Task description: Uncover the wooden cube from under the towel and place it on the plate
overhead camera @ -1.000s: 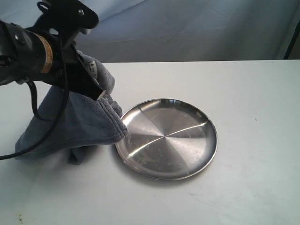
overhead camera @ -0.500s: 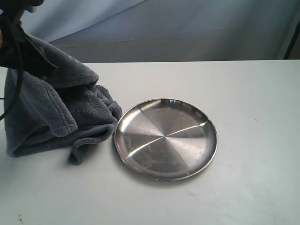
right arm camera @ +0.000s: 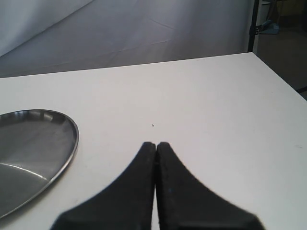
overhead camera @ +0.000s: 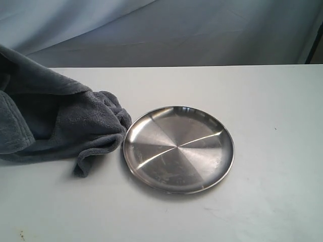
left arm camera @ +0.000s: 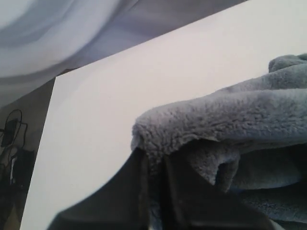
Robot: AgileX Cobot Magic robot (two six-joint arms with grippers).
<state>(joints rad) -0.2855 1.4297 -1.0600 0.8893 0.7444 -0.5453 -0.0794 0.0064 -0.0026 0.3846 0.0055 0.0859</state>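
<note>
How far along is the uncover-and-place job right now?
Done: nothing complete. In hand: the left gripper is shut on a fold of the towel, which is raised toward the exterior view's left edge. Left: no wooden cube shows yet, the plate is empty, and the right gripper sits shut near it.

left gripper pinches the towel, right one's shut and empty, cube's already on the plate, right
No: the plate is bare in the exterior view, and no cube shows in any view. The rest holds: the left gripper pinches the towel, the right gripper is shut on nothing.
</note>
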